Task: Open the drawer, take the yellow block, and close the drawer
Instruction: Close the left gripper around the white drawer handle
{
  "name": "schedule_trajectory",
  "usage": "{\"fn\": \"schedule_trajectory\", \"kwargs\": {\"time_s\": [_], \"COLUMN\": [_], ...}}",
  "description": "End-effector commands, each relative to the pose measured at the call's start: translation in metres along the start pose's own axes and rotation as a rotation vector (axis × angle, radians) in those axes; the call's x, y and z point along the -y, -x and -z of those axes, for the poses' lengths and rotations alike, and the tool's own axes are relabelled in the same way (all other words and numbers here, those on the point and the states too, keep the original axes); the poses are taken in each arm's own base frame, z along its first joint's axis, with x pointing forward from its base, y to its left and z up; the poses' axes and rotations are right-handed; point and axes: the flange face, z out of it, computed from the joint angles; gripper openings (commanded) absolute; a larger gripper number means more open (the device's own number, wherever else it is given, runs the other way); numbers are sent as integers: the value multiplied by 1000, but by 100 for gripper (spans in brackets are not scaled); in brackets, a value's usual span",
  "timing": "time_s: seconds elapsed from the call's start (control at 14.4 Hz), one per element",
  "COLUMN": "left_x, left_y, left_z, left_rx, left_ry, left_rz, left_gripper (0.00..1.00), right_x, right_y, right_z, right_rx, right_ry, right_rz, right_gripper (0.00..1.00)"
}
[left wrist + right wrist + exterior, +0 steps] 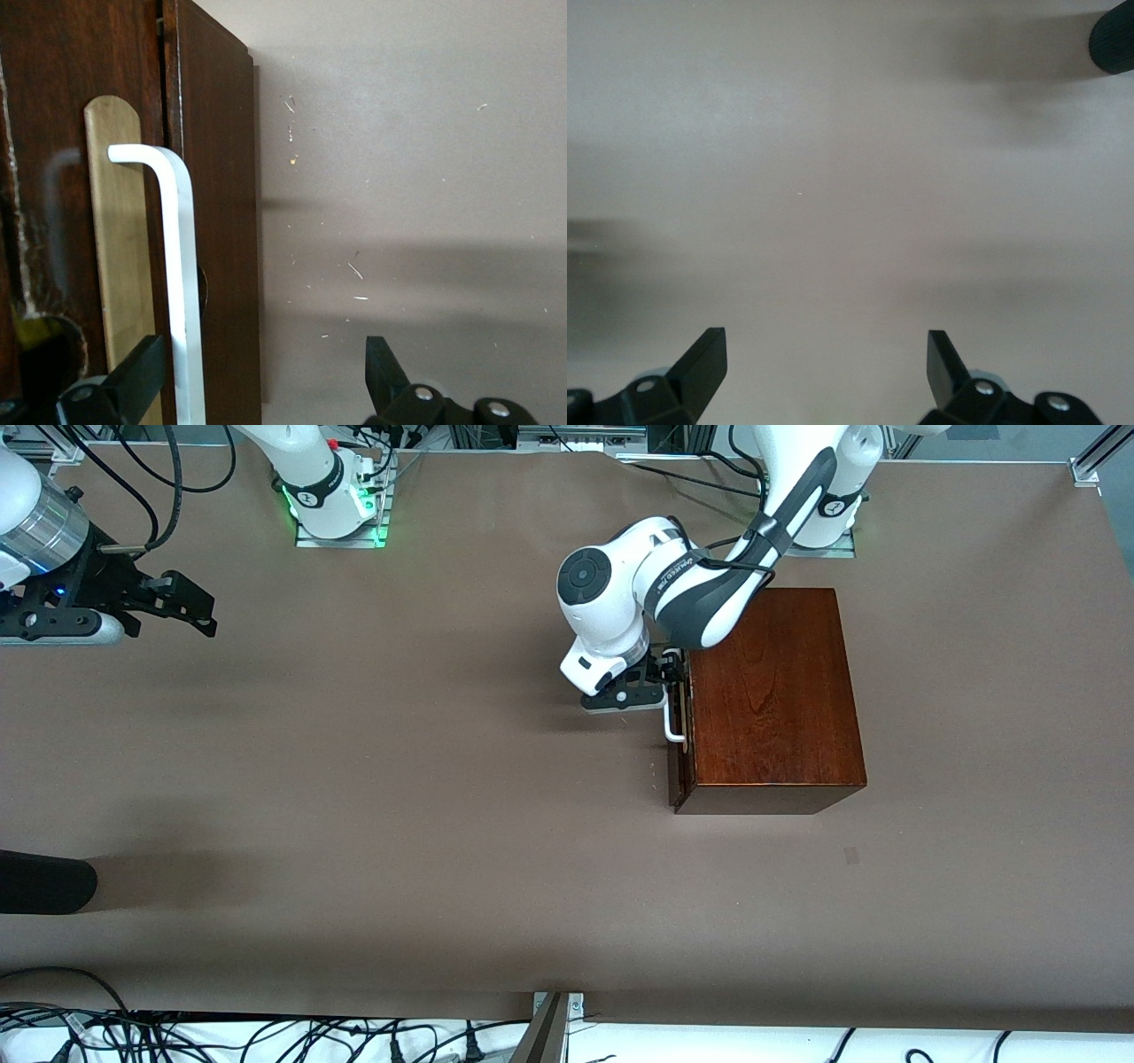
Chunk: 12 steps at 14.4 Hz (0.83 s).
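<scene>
Drawer (680, 717) looked shut from the front; left wrist view showed left gripper (261, 390) wide open around the handle (182, 292), gripping nothing. Right gripper (827, 372) waited, open, empty.

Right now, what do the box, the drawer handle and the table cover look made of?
Glossy dark reddish-brown box: wood, apparently varnished, with visible grain and sheen. White loop handle on the drawer front: looks like painted or coated metal rod, smooth with a tight bend; a pale plain wood strip backs it. Brown table cover: matte, probably paper or cloth.

Robotics lab. Brown-covered table (425, 797), bolted arm bases (337, 514), aluminium framing (1094, 460). Loose cables (266, 1036) along the near edge.
</scene>
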Motion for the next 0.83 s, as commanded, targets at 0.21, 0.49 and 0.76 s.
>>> {"fn": "schedule_trajectory", "kwargs": {"time_s": [0.21, 0.49, 0.76], "left_x": [-2, -9, -12], "left_y": [-6, -5, -4], "left_z": [-8, -18, -21], "left_rx": [-28, -25, -16], "left_ry": [-12, -3, 9], "left_rz": [5, 16, 32], "left_gripper": [100, 100, 100], "right_x": [3, 3, 4], "right_y": [1, -1, -5], "right_z": [0, -5, -9], "right_rx": [-12, -3, -3], "right_ry": [-6, -4, -3], "right_rz": [-8, -16, -16], "right_gripper": [100, 100, 100]}}
